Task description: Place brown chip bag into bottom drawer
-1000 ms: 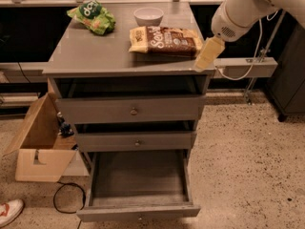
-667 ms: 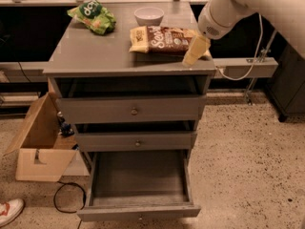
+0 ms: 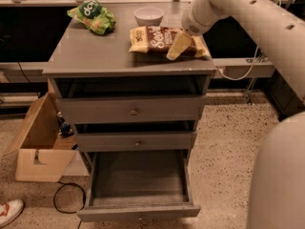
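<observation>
The brown chip bag (image 3: pixel 151 38) lies flat on the grey cabinet top (image 3: pixel 95 51), right of centre, in front of the white bowl (image 3: pixel 148 16). My gripper (image 3: pixel 178 46) hangs from the white arm reaching in from the upper right and sits over the right part of the bag, at or just above its surface. The bottom drawer (image 3: pixel 138 178) is pulled open at floor level and its grey tray holds nothing. The two upper drawers, with small round knobs, are closed.
A green chip bag (image 3: pixel 93 17) lies at the cabinet's back left. An open cardboard box (image 3: pixel 40 144) stands on the floor to the left, with a black cable (image 3: pixel 64 202) and a shoe (image 3: pixel 9 211) nearby. My white body (image 3: pixel 279 175) fills the lower right.
My arm has swung left and the gripper has moved from the cabinet's right edge to over the right part of the brown chip bag. The bag has not moved.
</observation>
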Available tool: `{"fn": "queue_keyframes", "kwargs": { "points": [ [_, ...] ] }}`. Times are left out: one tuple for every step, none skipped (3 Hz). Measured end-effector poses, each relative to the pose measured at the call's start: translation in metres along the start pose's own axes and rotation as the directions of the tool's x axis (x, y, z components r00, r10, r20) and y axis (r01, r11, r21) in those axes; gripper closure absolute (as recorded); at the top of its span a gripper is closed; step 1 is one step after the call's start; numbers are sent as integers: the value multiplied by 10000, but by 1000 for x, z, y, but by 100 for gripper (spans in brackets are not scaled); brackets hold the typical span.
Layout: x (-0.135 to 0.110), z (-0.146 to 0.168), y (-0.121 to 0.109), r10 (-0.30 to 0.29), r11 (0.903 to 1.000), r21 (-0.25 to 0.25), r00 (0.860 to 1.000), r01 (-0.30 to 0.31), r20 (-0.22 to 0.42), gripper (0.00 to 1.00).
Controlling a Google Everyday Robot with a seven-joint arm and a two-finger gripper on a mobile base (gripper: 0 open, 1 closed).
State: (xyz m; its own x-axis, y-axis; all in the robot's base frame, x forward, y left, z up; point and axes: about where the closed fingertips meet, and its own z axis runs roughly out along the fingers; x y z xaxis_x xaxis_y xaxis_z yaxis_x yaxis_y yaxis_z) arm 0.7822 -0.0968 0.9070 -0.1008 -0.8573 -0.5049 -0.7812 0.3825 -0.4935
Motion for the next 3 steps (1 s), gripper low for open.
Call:
{"fn": "queue_keyframes", "kwargs": {
  "points": [
    [-18, 25, -1, 37, 9998, -206, 9991, -28, 433, 0],
    [-33, 45, 2, 78, 9988, -480, 9969, -41, 780, 0],
    [-44, 61, 8, 168, 9970, -765, 9942, -87, 1062, 14]
  ]
}}
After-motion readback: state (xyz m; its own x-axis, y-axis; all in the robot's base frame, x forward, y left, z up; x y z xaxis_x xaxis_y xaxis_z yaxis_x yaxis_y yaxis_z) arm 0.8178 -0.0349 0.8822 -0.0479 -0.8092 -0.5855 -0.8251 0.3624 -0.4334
